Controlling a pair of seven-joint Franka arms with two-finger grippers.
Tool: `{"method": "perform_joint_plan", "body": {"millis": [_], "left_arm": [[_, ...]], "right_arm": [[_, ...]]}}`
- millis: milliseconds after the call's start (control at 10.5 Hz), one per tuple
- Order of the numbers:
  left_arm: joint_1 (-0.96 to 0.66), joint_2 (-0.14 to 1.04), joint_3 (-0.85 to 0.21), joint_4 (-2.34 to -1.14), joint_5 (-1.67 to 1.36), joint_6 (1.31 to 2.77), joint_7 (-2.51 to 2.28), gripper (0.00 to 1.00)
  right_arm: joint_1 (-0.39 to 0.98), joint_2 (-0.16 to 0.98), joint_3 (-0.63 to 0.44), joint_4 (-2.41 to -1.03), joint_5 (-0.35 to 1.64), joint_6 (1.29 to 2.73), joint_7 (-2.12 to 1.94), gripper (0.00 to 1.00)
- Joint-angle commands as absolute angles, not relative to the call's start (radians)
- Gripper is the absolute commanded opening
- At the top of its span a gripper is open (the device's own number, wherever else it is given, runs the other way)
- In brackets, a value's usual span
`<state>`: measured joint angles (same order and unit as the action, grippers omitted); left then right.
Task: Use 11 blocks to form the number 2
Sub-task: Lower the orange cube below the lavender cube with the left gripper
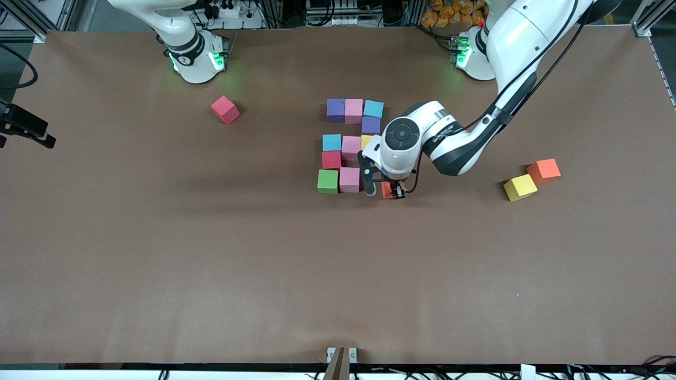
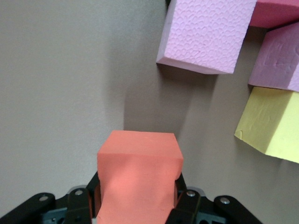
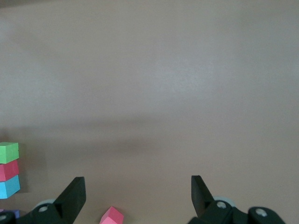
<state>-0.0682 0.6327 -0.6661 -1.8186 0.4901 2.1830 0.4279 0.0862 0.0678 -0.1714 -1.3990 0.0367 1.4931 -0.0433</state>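
**Last block closes in on a nearly finished 2**

The left gripper is clamped narrow on an orange block, carried low over the tabletop at the open end of the figure's bottom row. Just beside it stands a pink block, with the green block one place further from the gripper. Above that row, the red block forms the single link up to the middle row: light blue, pink and a yellow block partly hidden under the wrist. A purple block links up to the top row of purple, pink and light blue.

Ten cubes appear placed; by the look of it, only this orange one remains to complete the number 2.

Three spares lie well apart from the gripper: a pinkish-red cube near the right arm's base, and a yellow cube touching an orange cube toward the left arm's end. The right gripper waits, fingers spread wide and empty, over bare tabletop.
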Motion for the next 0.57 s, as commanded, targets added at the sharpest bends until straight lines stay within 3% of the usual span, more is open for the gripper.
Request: {"method": "perform_joint_plan", "body": {"millis": [0,478], "left_arm": [[-0.13,0.647,-0.617,-1.789,0.515,2.161,0.406,0.2],[-0.141,0.661,-0.617,-1.789,0.55,2.164,0.423,0.2]], "right_arm": [[0.078,0.084,-0.169,-1.385,0.055,1.479,-0.038,1.0],[0.09,0.098,-0.169,-1.388,0.041,1.48,-0.04,1.0]]}}
